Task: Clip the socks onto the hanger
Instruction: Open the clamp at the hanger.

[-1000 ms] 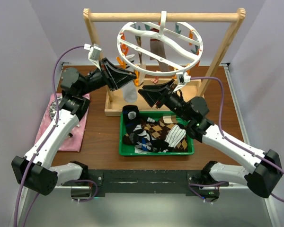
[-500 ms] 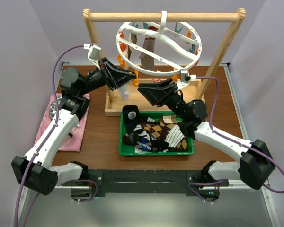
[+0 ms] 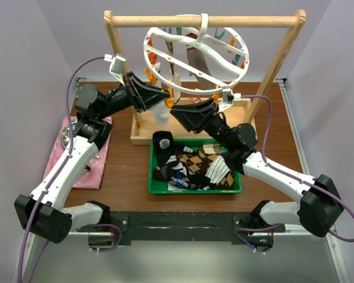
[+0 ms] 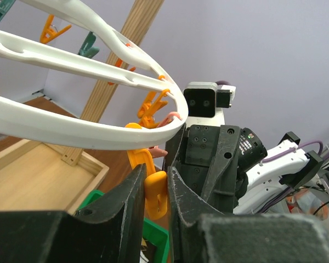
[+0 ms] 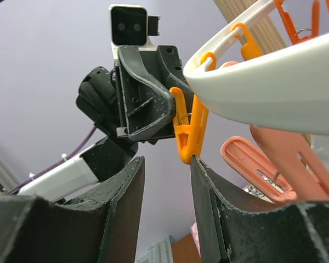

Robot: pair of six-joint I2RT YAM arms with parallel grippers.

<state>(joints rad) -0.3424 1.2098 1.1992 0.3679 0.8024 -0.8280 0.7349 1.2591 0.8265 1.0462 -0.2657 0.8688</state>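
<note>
The hanger (image 3: pixel 204 32), a white ring with orange and teal pegs, hangs tilted from the wooden bar. My left gripper (image 3: pixel 164 94) (image 4: pixel 156 170) is at its lower left rim (image 4: pixel 71 129), shut on an orange peg (image 4: pixel 155 193). A pale sock (image 3: pixel 160 113) dangles just below it. My right gripper (image 3: pixel 174 110) (image 5: pixel 167 160) faces it from the right, open and empty, one fingertip (image 5: pixel 197 164) touching that peg's lower end (image 5: pixel 187 134). A brown sock (image 3: pixel 194 62) hangs inside the ring. Several patterned socks (image 3: pixel 194 168) lie in the green tray.
The green tray (image 3: pixel 194 191) sits in front of the wooden frame (image 3: pixel 165 20), whose boxed base (image 3: pixel 143 127) lies under the grippers. A pink cloth (image 3: pixel 85 171) lies at the left. A salmon peg (image 5: pixel 257 164) hangs close to my right fingers.
My right gripper has risen up and left to the peg held by the left gripper, its jaws slightly narrower. The hanger ring has tilted and swung a little left.
</note>
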